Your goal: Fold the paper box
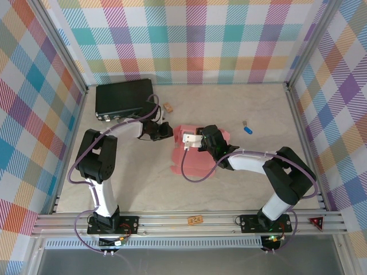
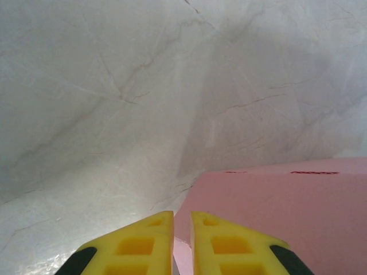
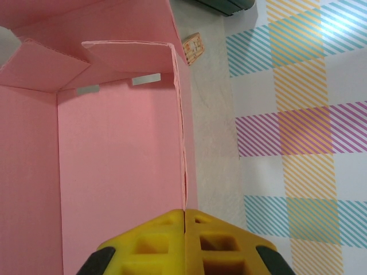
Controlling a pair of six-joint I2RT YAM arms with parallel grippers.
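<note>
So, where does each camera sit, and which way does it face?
Top external: above and behind the robot, facing down on the table; the left arm and right arm show, bases at the bottom.
Left wrist: on the left arm, facing past the yellow left fingers down at the table and the edge of the paper box.
Right wrist: on the right arm, facing past the right fingers, shut on a box wall, into the pink inside.
Shared: all three see the box; top and right wrist see the tan block.
</note>
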